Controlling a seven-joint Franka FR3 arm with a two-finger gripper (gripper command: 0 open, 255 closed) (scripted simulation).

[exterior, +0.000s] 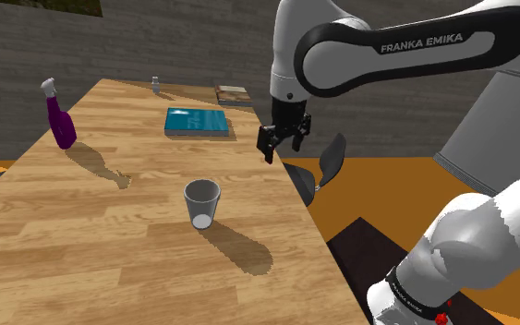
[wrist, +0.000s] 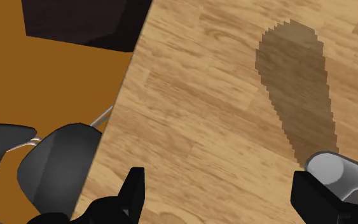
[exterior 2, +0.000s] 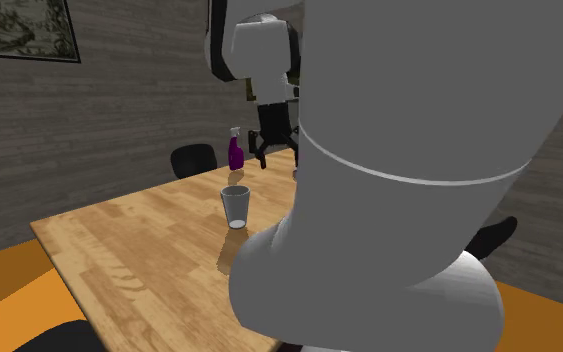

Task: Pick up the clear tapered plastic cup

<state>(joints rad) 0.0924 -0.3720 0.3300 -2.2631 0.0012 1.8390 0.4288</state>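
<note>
The clear tapered cup stands upright on the wooden table, near the edge at the shoulder view's right. It also appears in the second exterior view. My black gripper hangs in the air above that table edge, farther back than the cup and apart from it. Seen from the wrist, the gripper is open with bare wood between its fingers. The cup's rim peeks out just past one fingertip, partly hidden by it.
A purple spray bottle stands at the table's left edge and a blue book lies at the back. A small bottle and stacked books sit at the far end. A dark chair is beside the table, below the gripper.
</note>
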